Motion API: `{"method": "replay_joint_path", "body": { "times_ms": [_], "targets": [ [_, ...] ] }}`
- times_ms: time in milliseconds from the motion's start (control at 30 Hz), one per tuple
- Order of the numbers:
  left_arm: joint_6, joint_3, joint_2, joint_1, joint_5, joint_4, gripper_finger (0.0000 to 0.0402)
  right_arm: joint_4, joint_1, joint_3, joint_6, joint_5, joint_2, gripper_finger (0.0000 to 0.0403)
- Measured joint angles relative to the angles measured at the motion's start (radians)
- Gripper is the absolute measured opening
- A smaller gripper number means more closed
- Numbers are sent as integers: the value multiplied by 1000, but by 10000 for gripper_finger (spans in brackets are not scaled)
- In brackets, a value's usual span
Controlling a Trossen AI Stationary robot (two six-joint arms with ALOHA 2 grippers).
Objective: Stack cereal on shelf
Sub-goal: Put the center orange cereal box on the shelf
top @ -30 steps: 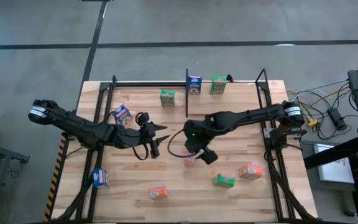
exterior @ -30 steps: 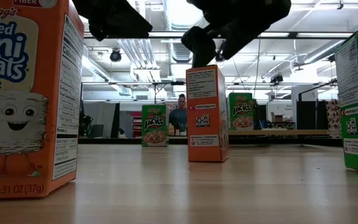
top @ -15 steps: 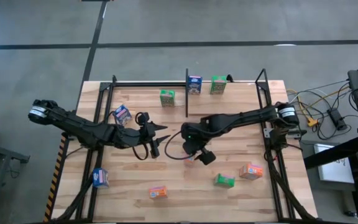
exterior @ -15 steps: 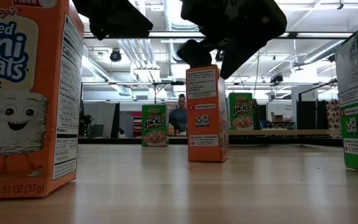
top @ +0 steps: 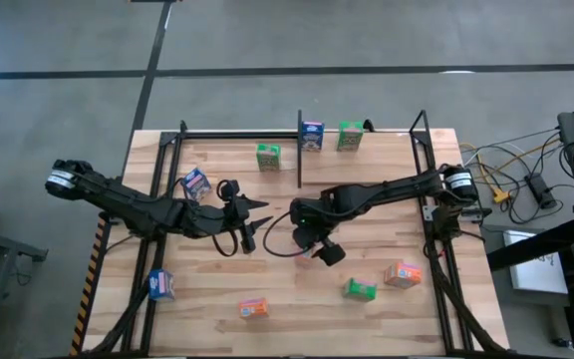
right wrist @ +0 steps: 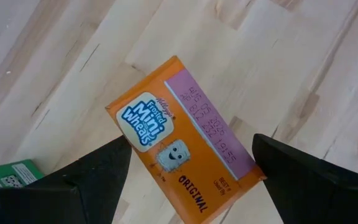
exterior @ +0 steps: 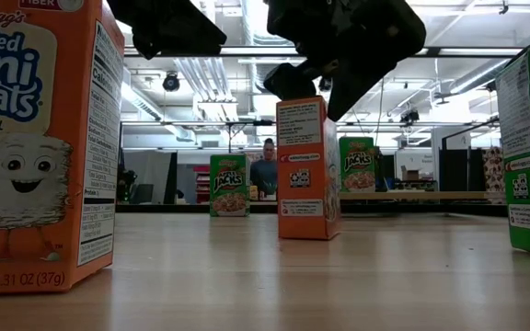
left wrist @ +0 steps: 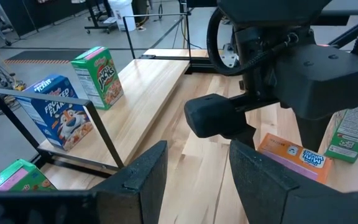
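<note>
Right end effector [right wrist: 185, 171], fingers spread, hovers over an upright orange Frosted Mini-Wheats box [right wrist: 182, 142]: light, crushable cardboard, best pinched across its narrow sides.

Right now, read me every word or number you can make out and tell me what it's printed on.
"Frosted Mini Wheats", "ORIGINAL": top of the orange box under the right gripper.
"FIBER", "osted", "ini", "eats", "IGINAL", "WT 1.31 OZ (37g)": near orange box, cut off at the frame edge.
"Jacks": green boxes.
"Frosted Flakes": blue box.
Side panels, date code and the high view's boxes: too small to read.
</note>
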Motion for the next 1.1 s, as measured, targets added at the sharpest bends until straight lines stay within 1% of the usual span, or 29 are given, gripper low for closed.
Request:
{"method": "replay_joint_path", "body": {
  "times_ms": [100,367,533,667,800,933,1100],
  "targets": [
    [0,0,0,0,0,0,157,0,2,0,-1,0,0,311],
    [0,0,0,0,0,5,157,0,2,0,4,0,0,253],
    [0,0,0,0,0,7,157,0,2,-1,9,-1,0,230],
    [0,0,0,0,0,8,157,-8,1,-1,24,-1,-13,224],
    [0,0,0,0,0,8,157,-44,-12,-1,64,-3,-57,224],
    [0,0,0,0,0,11,157,-87,-43,-1,115,-2,-123,224],
    [0,0,0,0,0,15,157,-207,-122,-1,189,12,-242,224]
  ]
}}
